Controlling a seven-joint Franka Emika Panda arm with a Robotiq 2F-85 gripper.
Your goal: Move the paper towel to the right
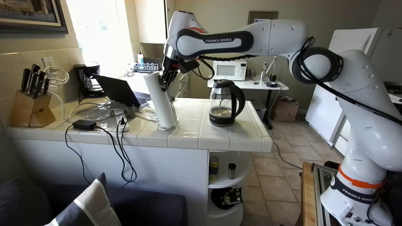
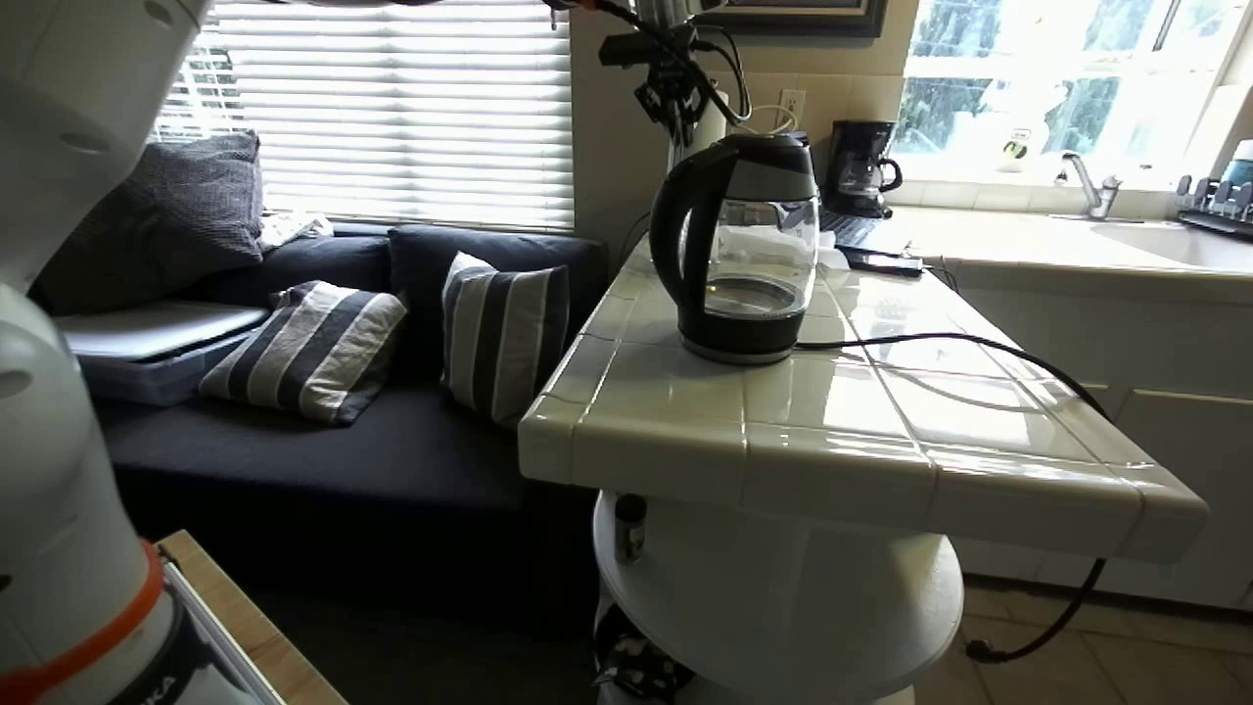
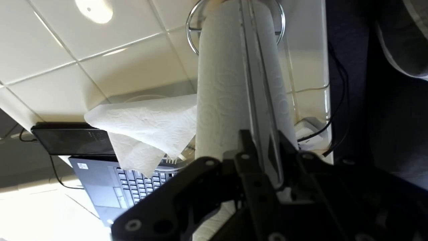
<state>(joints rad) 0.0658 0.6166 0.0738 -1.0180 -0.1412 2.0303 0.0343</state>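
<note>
Jaws drawn narrow, apparently on slim chrome wire loop (image 3: 249, 83); tall white cylindrical paper-towel roll (image 1: 160, 100) tilted just beside them, base below; likely light, soft, crushable, the loop a safer hold.

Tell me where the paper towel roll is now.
In an exterior view, the paper towel roll tilts over the tiled counter, left of the glass kettle and right of the laptop.

Home kitchen, microwave (image 1: 230, 70), knife block (image 1: 28, 110), sink (image 2: 1155, 242), sofa (image 2: 303, 446)
</note>
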